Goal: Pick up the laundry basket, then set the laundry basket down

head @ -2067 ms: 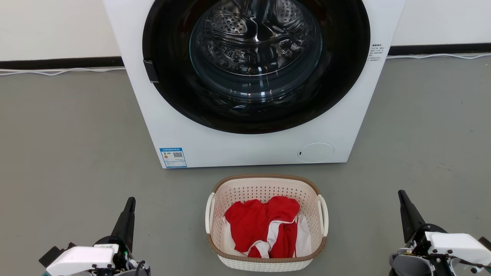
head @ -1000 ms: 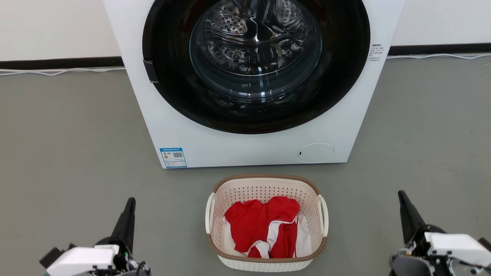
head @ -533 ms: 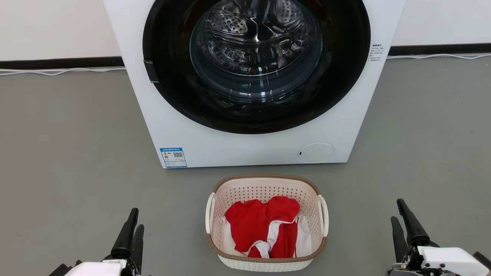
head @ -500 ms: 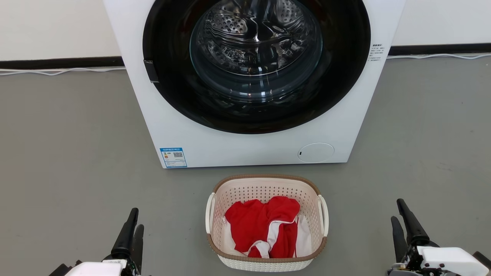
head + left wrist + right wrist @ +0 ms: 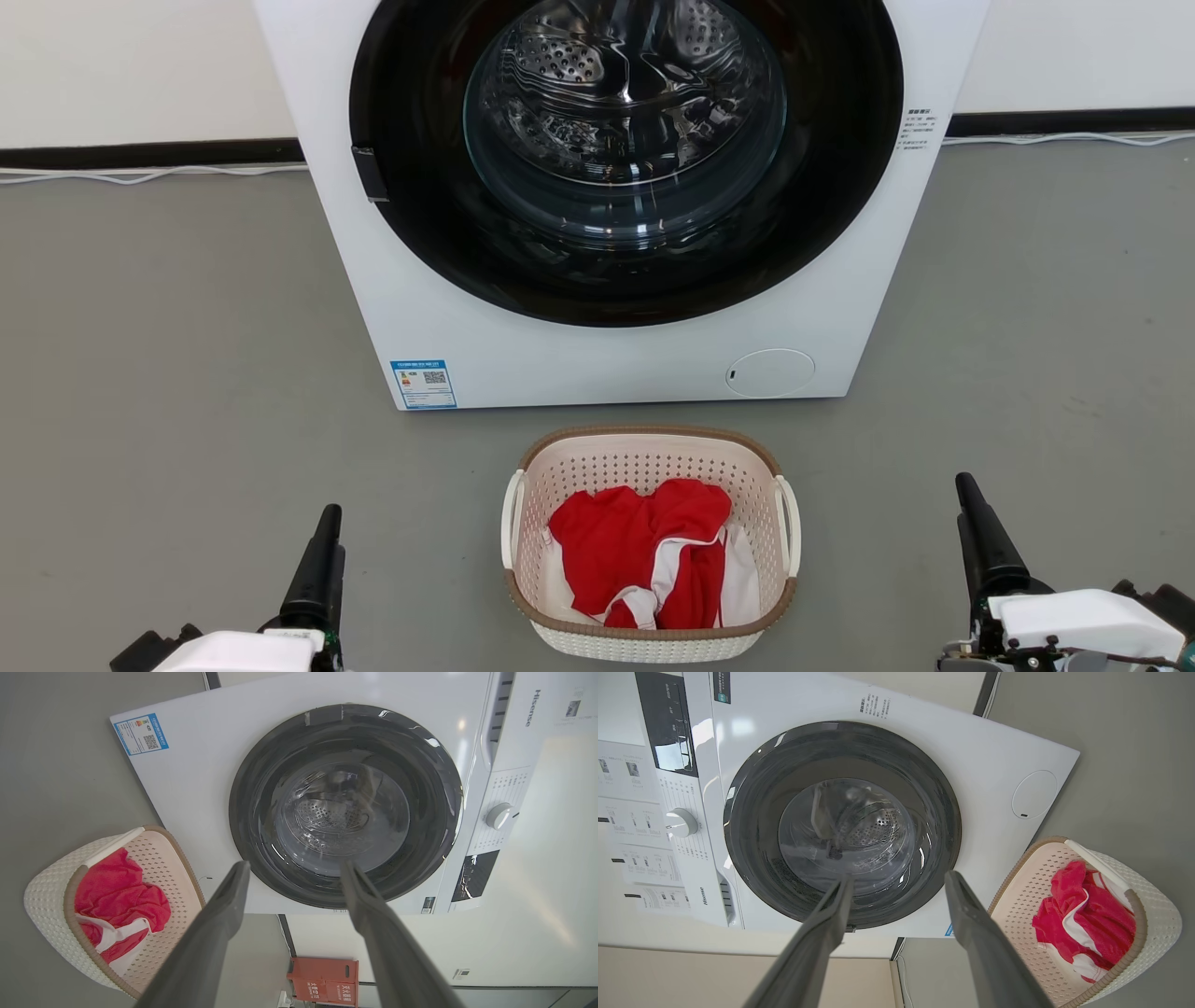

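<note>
Laundry basket sits on grey floor, just in front of white washing machine, door shut. Red and white clothes inside the basket. Left gripper high at the basket's left, right gripper high at its right, both well apart from it. Fingers of both spread apart, nothing between them, pointing toward the machine.

The washing machine reads "Hisense" on its top panel; the blue sticker is illegibly small.
</note>
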`<state>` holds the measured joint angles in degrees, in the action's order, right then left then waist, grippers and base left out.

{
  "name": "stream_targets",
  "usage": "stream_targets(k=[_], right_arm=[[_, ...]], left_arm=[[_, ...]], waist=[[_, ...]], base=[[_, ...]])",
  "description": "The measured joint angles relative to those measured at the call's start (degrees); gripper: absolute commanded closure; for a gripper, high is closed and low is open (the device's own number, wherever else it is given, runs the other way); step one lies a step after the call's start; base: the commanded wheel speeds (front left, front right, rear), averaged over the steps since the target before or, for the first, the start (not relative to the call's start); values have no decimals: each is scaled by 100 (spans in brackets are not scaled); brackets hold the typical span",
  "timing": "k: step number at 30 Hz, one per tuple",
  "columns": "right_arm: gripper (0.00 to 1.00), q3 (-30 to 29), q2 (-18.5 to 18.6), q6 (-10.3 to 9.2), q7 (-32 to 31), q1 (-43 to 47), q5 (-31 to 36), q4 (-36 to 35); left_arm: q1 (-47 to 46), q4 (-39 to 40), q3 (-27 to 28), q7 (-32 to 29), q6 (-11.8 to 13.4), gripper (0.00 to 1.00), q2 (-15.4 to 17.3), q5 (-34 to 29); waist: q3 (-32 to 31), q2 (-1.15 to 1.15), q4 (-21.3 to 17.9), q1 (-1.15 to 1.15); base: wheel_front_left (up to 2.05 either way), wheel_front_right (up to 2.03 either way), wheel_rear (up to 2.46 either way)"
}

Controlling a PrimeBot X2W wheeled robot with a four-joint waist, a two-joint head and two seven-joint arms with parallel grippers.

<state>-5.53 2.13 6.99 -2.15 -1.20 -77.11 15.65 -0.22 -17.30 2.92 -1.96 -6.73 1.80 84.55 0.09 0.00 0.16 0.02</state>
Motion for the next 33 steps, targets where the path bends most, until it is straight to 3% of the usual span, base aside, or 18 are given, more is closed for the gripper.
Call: stream_targets(k=[33], right_arm=[[0, 347, 116, 4, 531, 1, 2746, -108]], left_arm=[[79, 168, -186, 559, 126, 0, 13, -2563]], waist=[[-58, 0, 14, -1]], base=[[0, 0, 0]])
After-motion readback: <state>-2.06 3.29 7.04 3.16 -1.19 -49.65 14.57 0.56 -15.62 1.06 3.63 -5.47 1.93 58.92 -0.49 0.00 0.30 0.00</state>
